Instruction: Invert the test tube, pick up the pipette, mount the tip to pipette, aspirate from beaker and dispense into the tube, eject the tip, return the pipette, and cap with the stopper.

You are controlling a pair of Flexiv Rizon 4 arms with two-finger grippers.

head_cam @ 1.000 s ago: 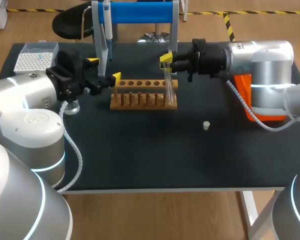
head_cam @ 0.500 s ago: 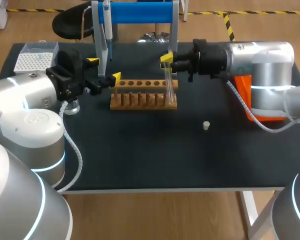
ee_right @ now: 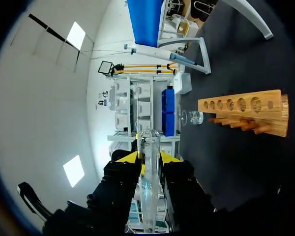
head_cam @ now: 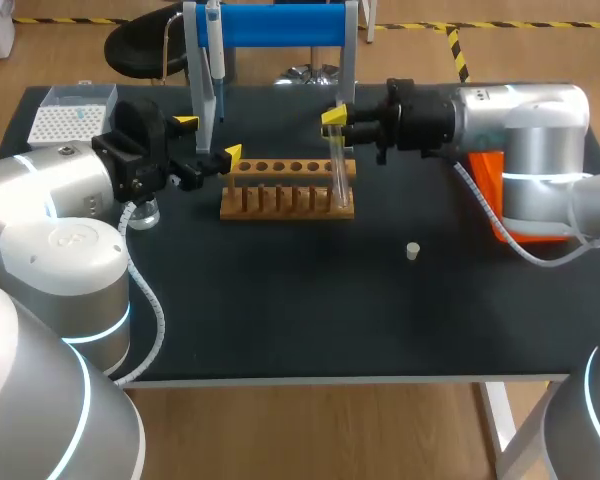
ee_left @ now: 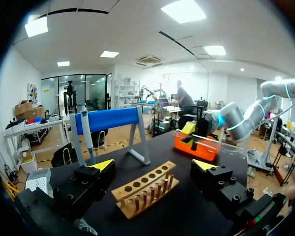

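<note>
A clear glass test tube (head_cam: pixel 336 172) is grasped by the right end effector (head_cam: pixel 332 118) over the brown wooden rack's (head_cam: pixel 280 207) end. The left end effector (head_cam: pixel 208 140) is seen released.

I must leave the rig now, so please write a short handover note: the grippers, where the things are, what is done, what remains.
Left gripper: open, empty, by the left end of the wooden rack, near the pipette hanging on its blue stand.
Right gripper: shut on the test tube, held nearly level at the rack's right end.
Stopper loose on the table; tip box at the far left corner; beaker partly hidden under the left arm.
Done: tube gripped. To do: set the tube, then pipette pickup through capping.
</note>
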